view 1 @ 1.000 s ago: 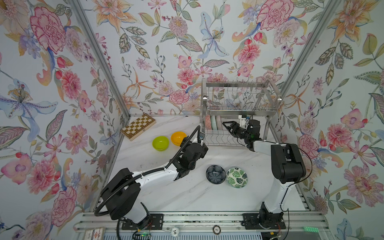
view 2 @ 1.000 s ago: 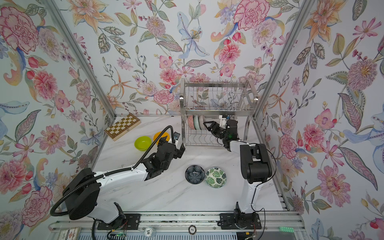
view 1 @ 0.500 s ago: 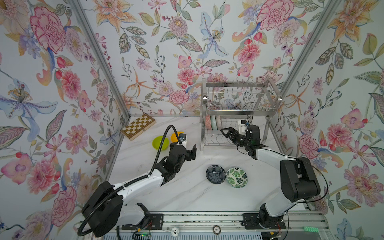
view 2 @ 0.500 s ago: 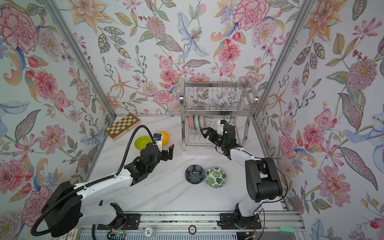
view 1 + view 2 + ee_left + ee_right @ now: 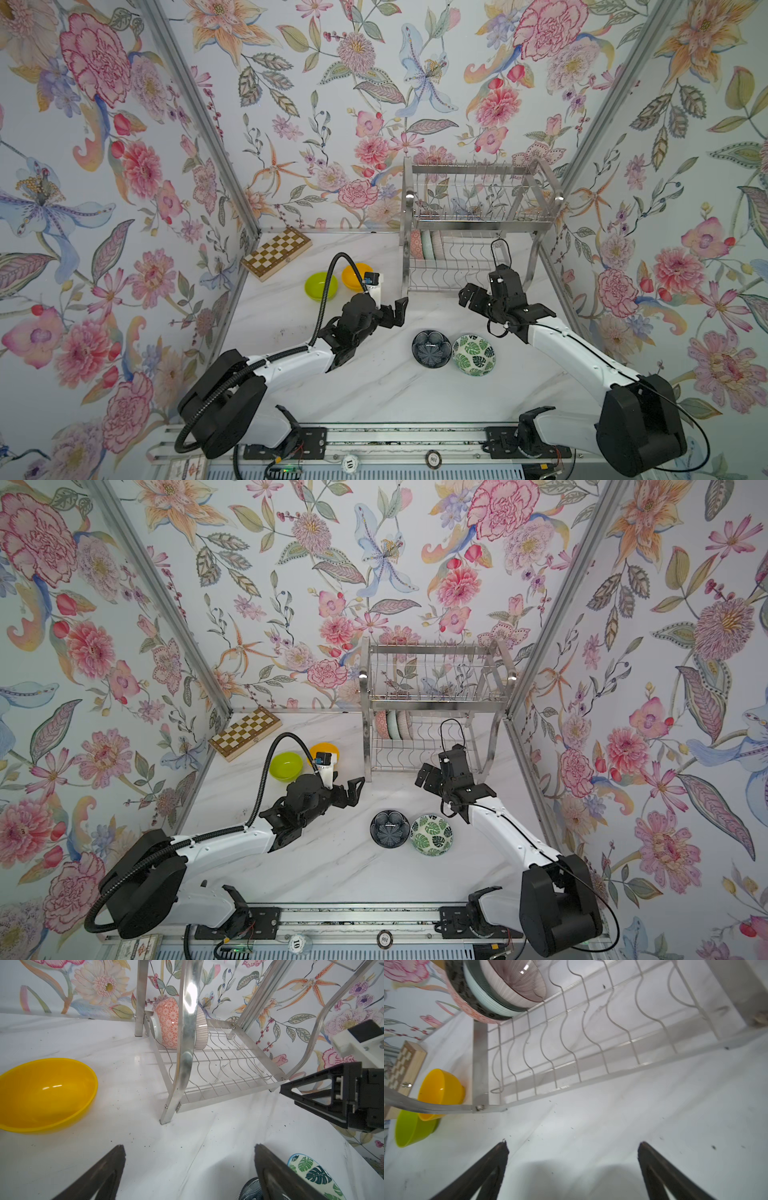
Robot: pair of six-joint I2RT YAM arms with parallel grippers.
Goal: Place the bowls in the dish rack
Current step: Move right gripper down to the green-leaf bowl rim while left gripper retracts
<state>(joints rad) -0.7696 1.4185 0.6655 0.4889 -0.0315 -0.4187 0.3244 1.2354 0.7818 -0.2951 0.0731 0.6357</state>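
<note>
With three bowls [image 5: 426,245] standing at the dish rack's [image 5: 482,226] nine-o'clock end and both left claw [image 5: 189,1147] and right claw [image 5: 573,1144] spread empty, the right one best descends toward six o'clock over the leaf bowl [image 5: 473,355], pinching its rim squarely.

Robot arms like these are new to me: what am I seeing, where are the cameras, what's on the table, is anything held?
Two robot arms, each ending in a two-fingered gripper. Two pictures look down from overhead; two come from wrist cameras. The left gripper and right gripper are open, holding nothing. On the table: lime bowl, orange-yellow bowl, navy bowl, leaf-patterned bowl, chessboard. Three bowls stand on edge on the lower shelf of the dish rack.
</note>
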